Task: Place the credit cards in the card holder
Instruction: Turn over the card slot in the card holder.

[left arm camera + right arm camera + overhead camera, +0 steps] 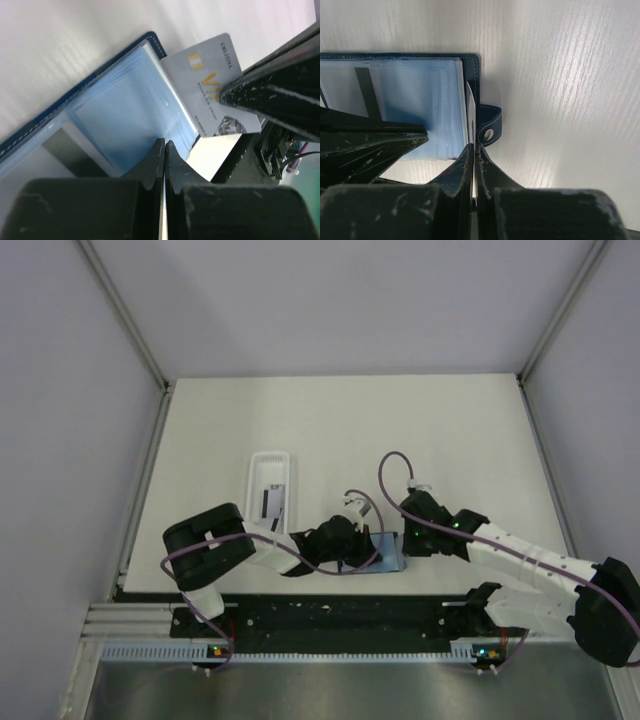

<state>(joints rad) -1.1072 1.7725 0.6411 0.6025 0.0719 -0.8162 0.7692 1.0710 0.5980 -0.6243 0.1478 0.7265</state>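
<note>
The navy card holder (107, 107) lies open at the table's near edge (390, 560), its light blue clear sleeves facing up. My left gripper (165, 145) is shut, with its tips resting on the sleeves. My right gripper (472, 147) is shut on a grey credit card (210, 85) with gold "VIP" lettering. It holds the card on edge at the holder's right side, beside the snap-stud tab (489, 133). The card's lower corner meets the stack of sleeves. In the top view the left gripper (362, 552) and the right gripper (402, 540) meet over the holder.
A long white translucent tray (270, 462) stands left of the holder, with more cards (272, 502) lying in its near end. The table's front edge and a black rail (340, 612) run just on the near side of the grippers.
</note>
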